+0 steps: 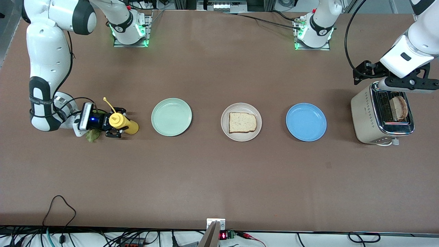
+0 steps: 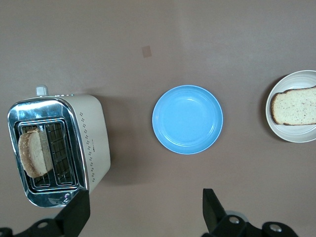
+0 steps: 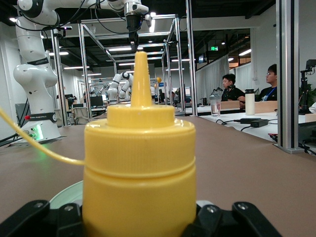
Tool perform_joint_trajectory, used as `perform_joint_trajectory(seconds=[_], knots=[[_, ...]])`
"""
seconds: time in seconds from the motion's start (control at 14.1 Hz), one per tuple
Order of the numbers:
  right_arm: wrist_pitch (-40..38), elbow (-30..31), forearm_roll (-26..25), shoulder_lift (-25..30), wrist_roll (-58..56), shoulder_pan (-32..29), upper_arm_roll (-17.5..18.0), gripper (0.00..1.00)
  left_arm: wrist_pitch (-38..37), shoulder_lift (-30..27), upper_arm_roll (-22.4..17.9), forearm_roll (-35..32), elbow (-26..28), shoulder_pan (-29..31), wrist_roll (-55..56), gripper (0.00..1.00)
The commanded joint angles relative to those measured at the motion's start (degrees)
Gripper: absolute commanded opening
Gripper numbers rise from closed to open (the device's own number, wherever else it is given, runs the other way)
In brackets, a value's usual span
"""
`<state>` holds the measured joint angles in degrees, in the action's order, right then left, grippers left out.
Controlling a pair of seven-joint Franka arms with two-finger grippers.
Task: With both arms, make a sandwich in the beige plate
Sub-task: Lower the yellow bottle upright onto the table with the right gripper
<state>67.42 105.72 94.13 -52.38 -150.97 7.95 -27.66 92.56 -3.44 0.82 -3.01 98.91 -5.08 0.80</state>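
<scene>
Front view, bread slice point(image 1: 242, 122) flat on beige plate point(image 1: 241, 138), long axis along table.

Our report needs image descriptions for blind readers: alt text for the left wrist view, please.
Looking down on a brown table: a toaster with one bread slice in a slot, a blue plate beside it, and a beige plate holding another slice at the edge.

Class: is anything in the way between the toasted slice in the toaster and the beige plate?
Only the blue plate lies between the toaster holding the slice and the beige plate; carried above it, the slice's way looks clear.
</scene>
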Motion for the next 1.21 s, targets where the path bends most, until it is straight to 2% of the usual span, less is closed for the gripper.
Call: perform_joint_trajectory(seconds=[0.0,0.07,0.71,0.99,1.14], knots=[[-0.45,0.72,0.53,0.26,0.07,-0.65,0.94,0.88,-1.33,0.72,-0.12,0.38,-1.71,-0.02,0.43,1.00],[-0.45,0.63,0.53,0.17,0.07,-0.65,0.95,1.00,-1.33,0.63,-0.12,0.38,-1.71,-0.02,0.43,1.00],[-0.45,0.19,-0.43,0.78,1.47,-2.40,0.33,1.00,-1.33,0.72,-0.12,0.38,-1.71,-0.02,0.43,1.00],[-0.89,-0.42,-6.39,1.57,1.65,-6.53,0.07,1.00,-1.33,0.72,-0.12,0.38,-1.71,-0.02,0.43,1.00],[-0.89,-2.61,-9.65,2.01,2.00,-6.81,-2.55,1.00,-1.33,0.72,-0.12,0.38,-1.71,-0.02,0.43,1.00]])
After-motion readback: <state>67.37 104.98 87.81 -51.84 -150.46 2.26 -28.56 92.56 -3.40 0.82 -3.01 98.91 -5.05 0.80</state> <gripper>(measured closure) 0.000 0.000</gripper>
